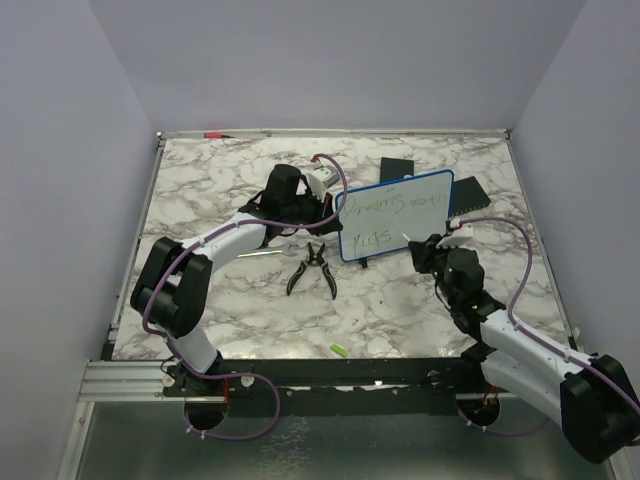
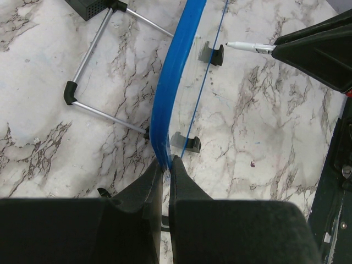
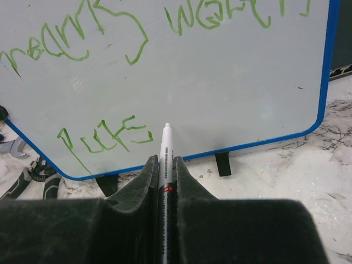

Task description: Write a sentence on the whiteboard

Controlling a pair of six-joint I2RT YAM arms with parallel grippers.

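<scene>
Two clamps: left pincer [image 2: 166, 164], whiteboard [image 2: 175, 66]; right pincer [image 3: 165, 160], marker [image 3: 166, 137].

I see the whiteboard [image 1: 420, 232] standing on the tabletop [image 1: 230, 310], right of centre, with my left jaws clamped on its left edge. My right jaws hold the marker [image 3: 165, 144] just before its face. Pliers [image 1: 312, 270] lie before its left corner, and two pads [image 1: 398, 168] lie behind it.

Marble table [image 1: 200, 180]; pliers [image 1: 312, 268]; whiteboard [image 1: 395, 215] standing
</scene>
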